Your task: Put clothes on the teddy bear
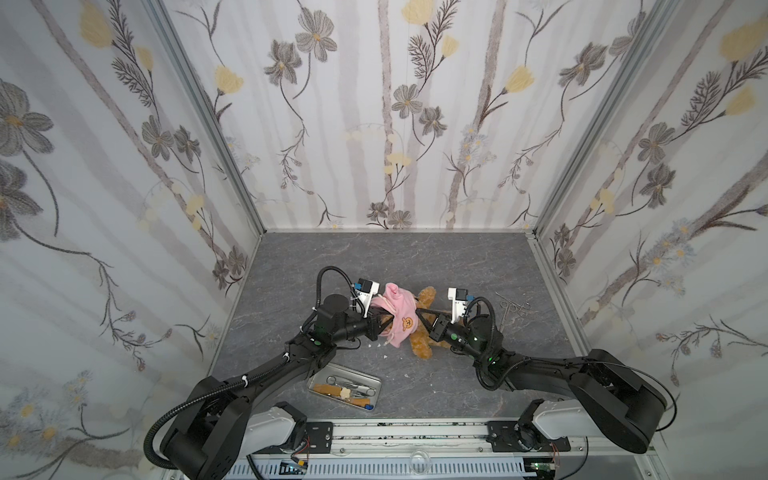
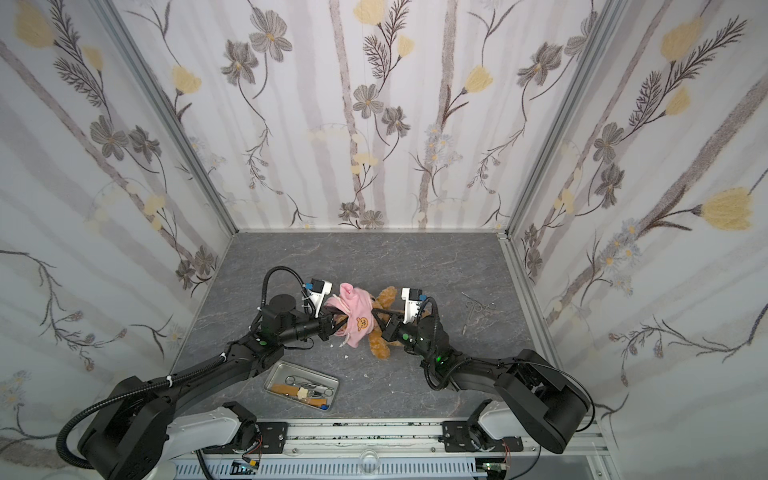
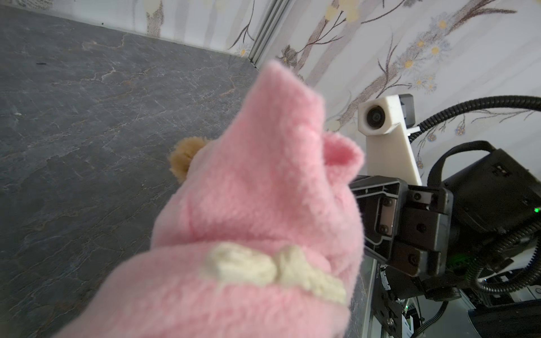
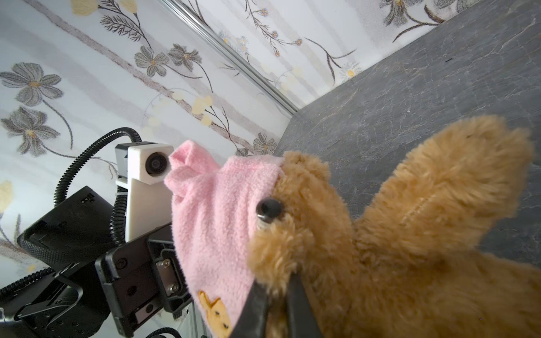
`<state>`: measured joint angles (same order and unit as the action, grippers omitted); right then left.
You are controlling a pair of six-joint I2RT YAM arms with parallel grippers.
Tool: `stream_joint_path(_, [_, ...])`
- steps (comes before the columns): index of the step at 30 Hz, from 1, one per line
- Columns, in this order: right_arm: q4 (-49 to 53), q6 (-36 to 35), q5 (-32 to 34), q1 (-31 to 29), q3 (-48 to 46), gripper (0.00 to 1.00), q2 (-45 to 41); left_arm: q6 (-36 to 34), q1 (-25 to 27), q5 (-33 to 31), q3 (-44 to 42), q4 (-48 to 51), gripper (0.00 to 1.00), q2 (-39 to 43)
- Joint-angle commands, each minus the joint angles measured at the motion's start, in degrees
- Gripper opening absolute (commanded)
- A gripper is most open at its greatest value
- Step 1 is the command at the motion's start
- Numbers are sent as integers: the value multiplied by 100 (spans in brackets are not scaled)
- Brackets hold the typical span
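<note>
left gripper (image 1: 380, 318): pinched shut on the pink shirt (image 3: 248, 190) | right gripper (image 4: 275, 281): fingers a little apart, fur between them | teddy bear (image 4: 409, 234): between both grippers, shirt partly over its head

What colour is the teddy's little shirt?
The shirt is pink, seen best in the left wrist view.

Dark grey marbled desk (image 1: 374, 257). On it: 1 metal tray (image 1: 354, 371) front, left of centre; metal forceps (image 1: 513, 309) far right; white scraps (image 1: 384, 356) beside teddy bear (image 1: 424, 345), whose desk contact is unclear.
</note>
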<state>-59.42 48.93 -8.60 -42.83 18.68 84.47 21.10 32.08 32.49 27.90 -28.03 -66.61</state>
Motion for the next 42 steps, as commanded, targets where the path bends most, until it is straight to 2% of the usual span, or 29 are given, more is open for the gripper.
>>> stream_joint_path(1, [1103,-927,172,117,-70,37,-661,-783,-8,-208,-82,-467,0,278])
stream_joint_path(5, [3109,-2149,122,253,96,49,-2147,-1657,-8,-21,-6,-236,0,468])
stream_joint_path(8, [4049,-2501,-297,411,307,53,-2904,-2348,6,277,193,160,0,501])
stream_joint_path(12, [4433,-2269,-1607,579,796,51,-2962,-3429,62,467,151,205,0,664])
stream_joint_path(15, [4607,-1977,-2183,654,1132,48,-2733,-4058,102,478,152,311,0,685])
stream_joint_path(18, [4299,-1501,-2620,838,1221,47,-2517,-4467,197,459,219,473,0,626])
stream_joint_path(26, [4011,-1149,-3116,915,1584,39,-1691,-4791,354,346,344,753,0,475])
stream_joint_path(33, [3429,-801,-3018,893,1386,33,-1497,-4858,395,267,347,860,0,490])
stream_joint_path(42, [3551,-894,-2619,880,1484,35,-1266,-4984,396,293,366,942,0,491])
